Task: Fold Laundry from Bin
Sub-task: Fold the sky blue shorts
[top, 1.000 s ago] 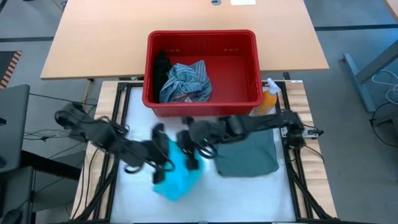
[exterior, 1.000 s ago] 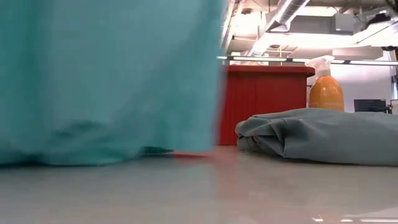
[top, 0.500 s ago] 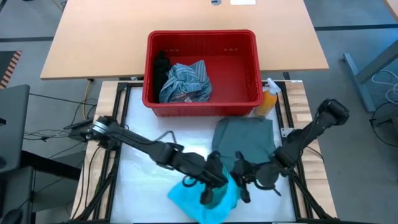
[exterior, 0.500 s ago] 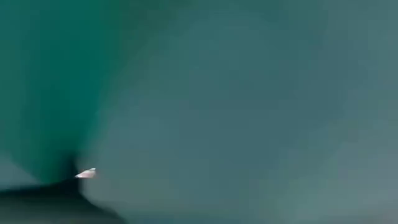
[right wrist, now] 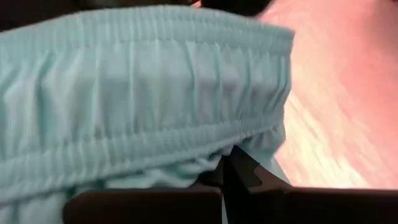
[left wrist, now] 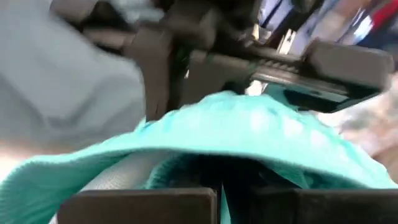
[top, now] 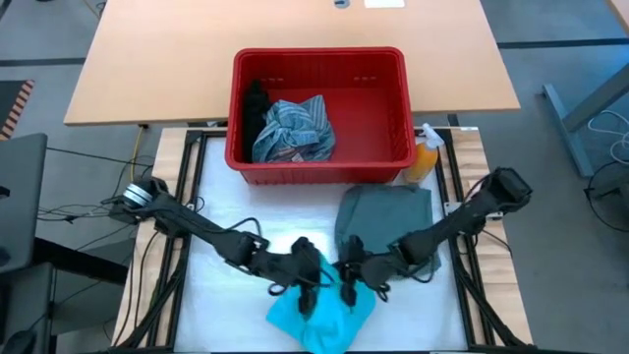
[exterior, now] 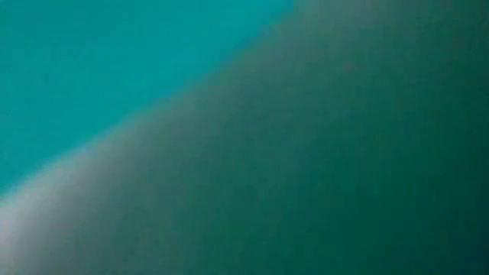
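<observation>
Left gripper (top: 307,278): clamped tight on the teal garment (top: 324,310), pinching its upper edge; fingers (left wrist: 140,205) pressed together with cloth bunched over them.
Right gripper (top: 349,278): also closed on the same garment, biting just under the elastic waistband (right wrist: 143,93); just beside the left gripper, nearly touching.
Teal garment: hanging and heaped directly below both grippers at the table's near edge, crumpled, not spread.
Grey-green garment (top: 388,221): flat on the table behind the right gripper, close to its arm.
Bin (top: 388,108): well beyond both grippers, holding a striped cloth (top: 295,128) and a black garment (top: 257,103).
Risk, grip: thin pinch on gathered waistband likely to slip if pulled apart fast.
Risk, collision: grippers so close that any inward drift could knock them together.
Risk, edge: cloth so near the table's front could slide off once released.
Risk, neighbour: right arm sweeping back could drag the grey-green garment out of shape.
Low view: fully blocked by teal cloth; nothing else readable there.
</observation>
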`<state>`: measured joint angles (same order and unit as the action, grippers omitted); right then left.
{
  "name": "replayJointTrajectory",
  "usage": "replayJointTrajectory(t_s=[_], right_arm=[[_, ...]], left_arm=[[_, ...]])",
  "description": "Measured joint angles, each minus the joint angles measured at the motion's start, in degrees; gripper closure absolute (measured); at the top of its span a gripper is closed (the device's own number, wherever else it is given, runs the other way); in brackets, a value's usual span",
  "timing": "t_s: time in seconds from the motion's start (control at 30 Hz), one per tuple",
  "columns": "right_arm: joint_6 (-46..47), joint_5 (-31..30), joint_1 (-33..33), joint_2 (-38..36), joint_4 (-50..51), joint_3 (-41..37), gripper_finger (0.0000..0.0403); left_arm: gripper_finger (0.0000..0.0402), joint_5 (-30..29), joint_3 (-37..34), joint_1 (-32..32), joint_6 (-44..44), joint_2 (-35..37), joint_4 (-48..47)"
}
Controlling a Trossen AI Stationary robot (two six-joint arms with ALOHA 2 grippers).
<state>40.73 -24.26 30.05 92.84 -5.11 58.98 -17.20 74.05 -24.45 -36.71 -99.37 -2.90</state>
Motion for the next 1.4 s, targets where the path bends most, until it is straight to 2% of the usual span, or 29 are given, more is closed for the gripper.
replayJointTrajectory(t_s=[0.1, 0.17, 0.23, 0.37, 0.5, 0.63, 0.83, 1.0, 1.17, 1.27, 1.4], right_arm=[[3.0, 1.9, -1.9, 2.5, -0.9, 0.0, 0.0386], [6.3, 2.6, -2.9, 4.2, -1.0, 0.0, 0.0386], [9.2, 4.8, -3.4, 6.0, -1.4, 0.0, 0.0386], [11.5, 8.7, -3.7, 8.8, -1.6, 0.1, 0.0386], [11.5, 10.1, -3.8, 9.5, -1.4, 0.2, 0.0386], [7.8, 10.1, -4.5, 8.0, -1.1, 0.3, 0.0385], [3.8, 10.1, -7.3, 0.2, 1.6, 0.3, 0.0370], [1.8, 9.6, -7.2, -6.4, 8.0, 0.3, 0.0366], [1.8, 9.4, -4.7, -9.0, 9.9, 0.3, 0.0366], [1.8, 9.3, -3.2, -9.0, 9.2, 0.3, 0.0366], [2.7, 9.4, -2.0, -7.4, 9.3, 0.2, 0.0366]], left_arm=[[0.0401, 0.9, -15.1, 0.0, -8.6, 2.7, 18.2], [0.0401, 1.2, -22.4, 0.1, -13.7, 2.9, 26.8], [0.0401, 1.7, -27.3, 0.0, -18.0, 3.0, 30.0], [0.0402, 0.3, -33.0, -1.3, -22.1, 4.2, 26.8], [0.0402, 0.0, -34.4, -1.1, -21.7, 9.5, 19.0], [0.0402, -1.6, -34.5, -0.5, -20.9, 16.5, 9.5], [0.0401, -3.9, -34.5, -2.0, -16.9, 26.1, 9.6], [0.0393, -9.9, -34.5, -6.2, -20.2, 29.9, 9.5], [0.0341, -11.8, -34.4, -12.4, -31.1, 29.3, 10.9], [0.0294, -13.7, -34.5, -15.4, -39.3, 28.0, 9.6], [0.0219, -16.2, -34.5, -16.1, -44.9, 24.7, 9.8]])
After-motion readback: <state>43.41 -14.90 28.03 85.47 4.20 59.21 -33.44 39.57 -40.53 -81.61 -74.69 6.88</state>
